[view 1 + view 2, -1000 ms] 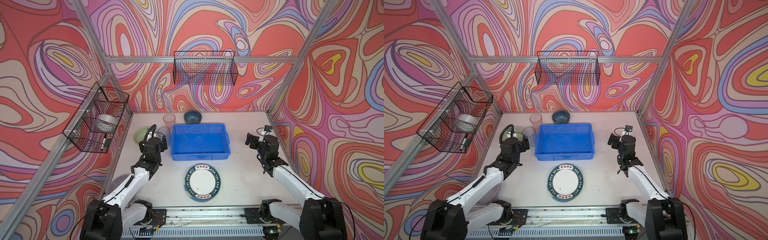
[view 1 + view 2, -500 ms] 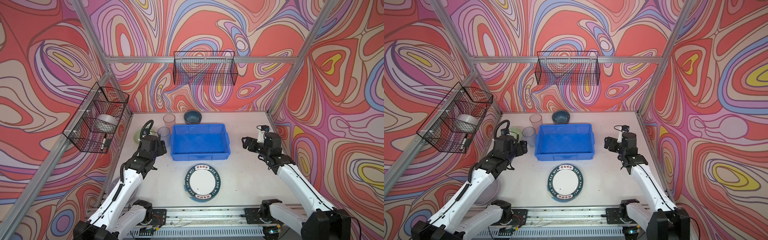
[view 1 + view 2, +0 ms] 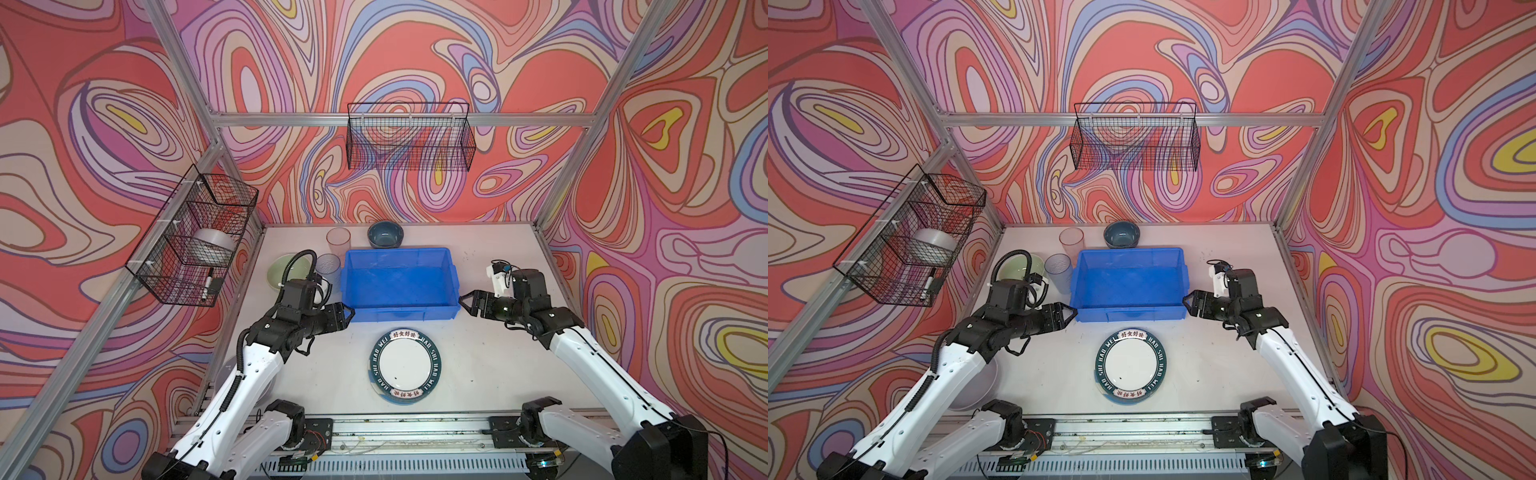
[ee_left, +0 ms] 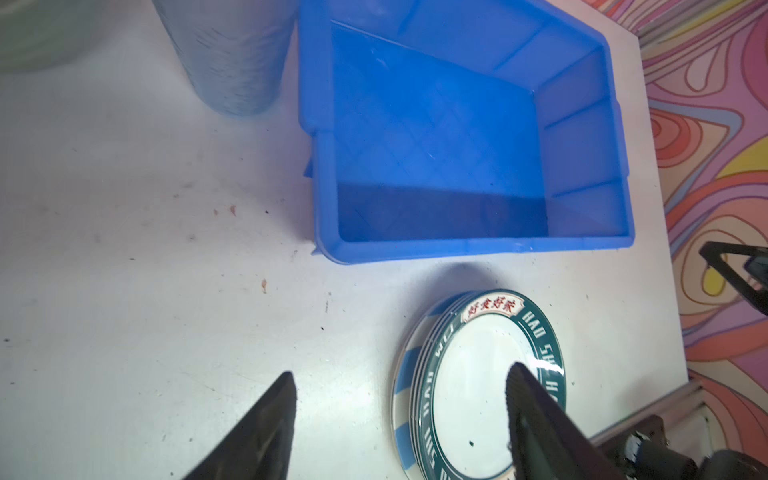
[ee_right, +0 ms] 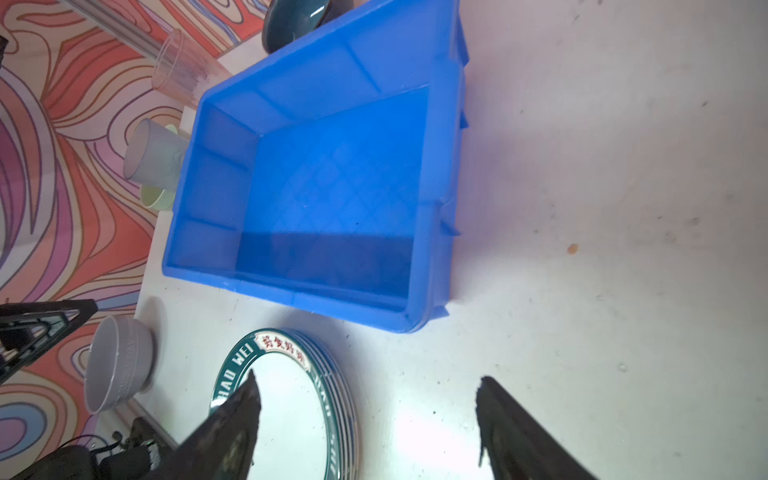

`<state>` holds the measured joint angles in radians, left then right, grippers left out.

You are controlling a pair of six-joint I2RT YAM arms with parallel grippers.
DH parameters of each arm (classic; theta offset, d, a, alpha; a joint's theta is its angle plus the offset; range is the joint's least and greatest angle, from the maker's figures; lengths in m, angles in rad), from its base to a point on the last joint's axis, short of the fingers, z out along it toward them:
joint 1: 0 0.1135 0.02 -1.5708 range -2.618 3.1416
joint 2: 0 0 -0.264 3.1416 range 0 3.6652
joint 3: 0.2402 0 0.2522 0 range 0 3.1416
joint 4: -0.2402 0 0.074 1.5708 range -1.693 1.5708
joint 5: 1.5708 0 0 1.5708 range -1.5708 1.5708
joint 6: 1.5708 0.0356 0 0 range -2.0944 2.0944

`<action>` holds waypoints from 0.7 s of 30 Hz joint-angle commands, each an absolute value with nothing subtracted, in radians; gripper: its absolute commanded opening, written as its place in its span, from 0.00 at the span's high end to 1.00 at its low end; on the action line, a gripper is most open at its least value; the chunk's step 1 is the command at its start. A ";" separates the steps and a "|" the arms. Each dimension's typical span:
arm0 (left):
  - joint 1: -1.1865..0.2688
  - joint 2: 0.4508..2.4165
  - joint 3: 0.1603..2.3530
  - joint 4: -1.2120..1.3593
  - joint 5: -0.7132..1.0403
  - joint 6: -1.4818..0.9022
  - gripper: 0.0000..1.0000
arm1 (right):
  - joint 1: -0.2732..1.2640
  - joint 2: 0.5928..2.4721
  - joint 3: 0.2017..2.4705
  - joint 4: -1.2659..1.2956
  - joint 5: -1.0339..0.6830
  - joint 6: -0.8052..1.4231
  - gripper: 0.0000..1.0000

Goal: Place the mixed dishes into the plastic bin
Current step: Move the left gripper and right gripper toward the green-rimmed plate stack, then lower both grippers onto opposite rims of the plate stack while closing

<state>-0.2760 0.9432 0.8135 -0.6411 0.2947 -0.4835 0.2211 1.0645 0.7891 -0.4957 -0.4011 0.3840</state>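
Note:
The empty blue plastic bin (image 3: 399, 251) (image 3: 1128, 250) stands mid-table. In front of it lies a stack of plates (image 3: 405, 365) (image 3: 1130, 365), a green-rimmed lettered one on top and blue-striped ones beneath (image 4: 405, 374). Behind the bin sit a dark bowl (image 3: 385, 234) and a pinkish tumbler (image 3: 338, 240). At its left are a bluish tumbler (image 3: 328, 268) and a pale green bowl (image 3: 280, 270). My left gripper (image 3: 351, 316) (image 4: 402, 370) hovers open and empty at the bin's front left corner. My right gripper (image 3: 464, 306) (image 5: 368, 375) hovers open and empty at its front right corner.
A pale grey bowl (image 3: 984, 382) (image 5: 116, 361) sits at the front left under my left arm. Black wire baskets hang on the left wall (image 3: 195, 241) and the back wall (image 3: 409, 141). A metal rail (image 3: 395, 428) runs along the table's front edge.
Both arms have swung inward and now point at the bin's front corners. The left gripper has left the tumblers. Both pairs of jaws have narrowed a little.

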 commanded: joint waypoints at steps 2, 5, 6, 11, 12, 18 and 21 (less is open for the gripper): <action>-0.296 0.950 0.753 -0.665 0.464 -0.515 0.42 | 0.275 1.082 0.804 -0.571 -0.470 0.389 0.21; -0.348 0.951 0.719 -0.654 0.476 -0.531 0.51 | 0.292 1.071 0.783 -0.587 -0.495 0.397 0.22; -0.373 0.956 0.721 -0.660 0.469 -0.531 0.52 | 0.294 1.068 0.776 -0.589 -0.498 0.398 0.23; -0.488 1.011 0.701 -0.653 0.395 -0.571 0.55 | 0.305 1.072 0.734 -0.584 -0.528 0.411 0.30; -0.501 1.023 0.693 -0.641 0.395 -0.582 0.57 | 0.308 1.076 0.726 -0.581 -0.534 0.413 0.31; -0.593 1.071 0.677 -0.613 0.353 -0.616 0.65 | 0.317 1.118 0.684 -0.564 -0.565 0.400 0.40; -0.621 1.089 0.683 -0.618 0.339 -0.623 0.72 | 0.325 1.144 0.671 -0.539 -0.585 0.409 0.43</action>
